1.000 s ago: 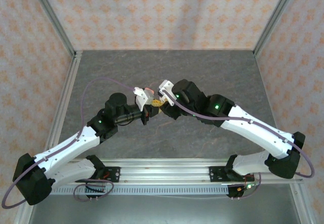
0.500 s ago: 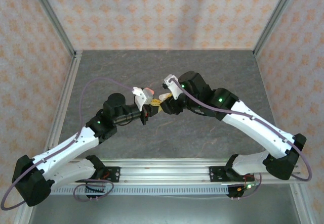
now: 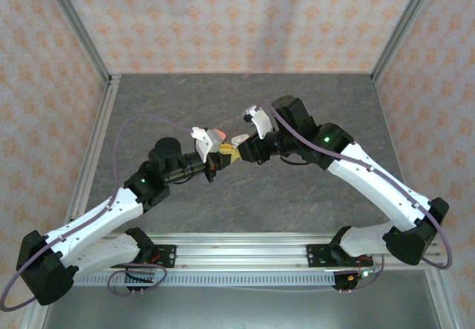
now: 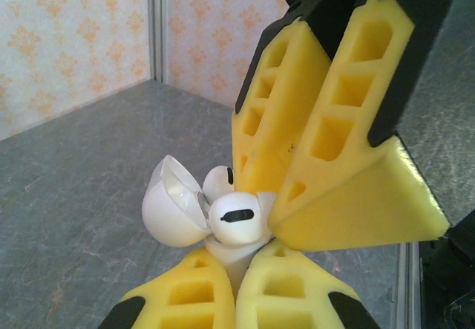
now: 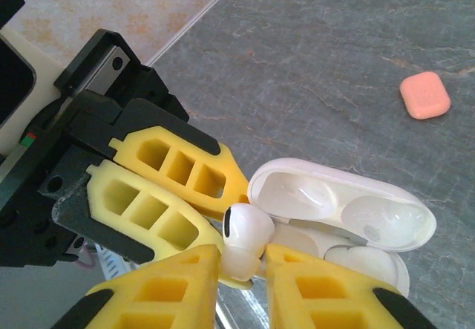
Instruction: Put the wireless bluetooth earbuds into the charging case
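Here, left hand (image 4: 236, 261) clamps white case (image 5: 338, 195), right hand (image 5: 241, 258) pinches earbud (image 5: 243, 232), pink case (image 5: 425, 95) apart.

Both our arms reach fwd, elbows out, wrists turned inward, tips nearly meeting. L gripper (image 4: 237, 255) is clamped on the white charging case (image 4: 172, 214). R gripper (image 5: 241, 253), just opposite, pinches a white earbud (image 5: 242, 229) btwn its fingertips.

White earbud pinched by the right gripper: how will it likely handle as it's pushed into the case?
Probably slippery: the white earbud is glossy and rounded, pinched at its head by the right gripper, so it may twist. Likely very light, being far smaller than the open white case the left gripper holds. Released early, its bulbous head could roll off.
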Tool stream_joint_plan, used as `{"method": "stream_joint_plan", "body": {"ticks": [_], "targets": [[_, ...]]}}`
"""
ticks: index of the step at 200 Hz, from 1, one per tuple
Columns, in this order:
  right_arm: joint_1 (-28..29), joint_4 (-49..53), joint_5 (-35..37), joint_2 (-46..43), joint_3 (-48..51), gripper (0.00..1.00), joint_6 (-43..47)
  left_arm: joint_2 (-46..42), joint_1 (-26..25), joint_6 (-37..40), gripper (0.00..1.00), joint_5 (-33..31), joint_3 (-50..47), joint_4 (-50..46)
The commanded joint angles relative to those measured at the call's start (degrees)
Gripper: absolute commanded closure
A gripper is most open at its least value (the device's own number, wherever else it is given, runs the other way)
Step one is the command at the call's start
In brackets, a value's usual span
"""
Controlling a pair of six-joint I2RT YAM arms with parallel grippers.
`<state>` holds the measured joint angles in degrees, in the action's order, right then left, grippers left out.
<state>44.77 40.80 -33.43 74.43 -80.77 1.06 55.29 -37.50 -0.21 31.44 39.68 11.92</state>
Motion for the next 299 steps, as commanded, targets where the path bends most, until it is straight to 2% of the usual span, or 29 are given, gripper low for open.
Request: {"method": "stream_joint_plan", "body": {"ticks": [1, 81, 113, 159, 299], "targets": [[-0.1, 0.4, -3.3, 1.0, -1.2, 0.77, -0.5, -1.3, 0.1, -0.6, 1.0, -1.0, -0.2, 3.6], [-3.2, 1.9, -3.4, 0.8, 0.1, 0.76, 0.4, -2.2, 0.1, 0.0, 1.0, -1.5, -0.7, 2.6], [-3.6, 1.3, -3.4, 0.2, 0.8, 0.67, 0.3, -2.3, 0.1, 0.1, 1.0, -1.9, -0.7, 2.2], [-3.6, 0.5, -3.4, -0.7, 1.2, 0.63, -0.7, -2.9, 0.2, 0.2, 1.0, -2.3, -1.0, 1.7], [-4.3, -1.9, -5.5, -4.0, 0.9, 0.65, -5.2, -3.6, 0.2, 0.2, 1.0, -3.6, -1.4, 1.3]]}}
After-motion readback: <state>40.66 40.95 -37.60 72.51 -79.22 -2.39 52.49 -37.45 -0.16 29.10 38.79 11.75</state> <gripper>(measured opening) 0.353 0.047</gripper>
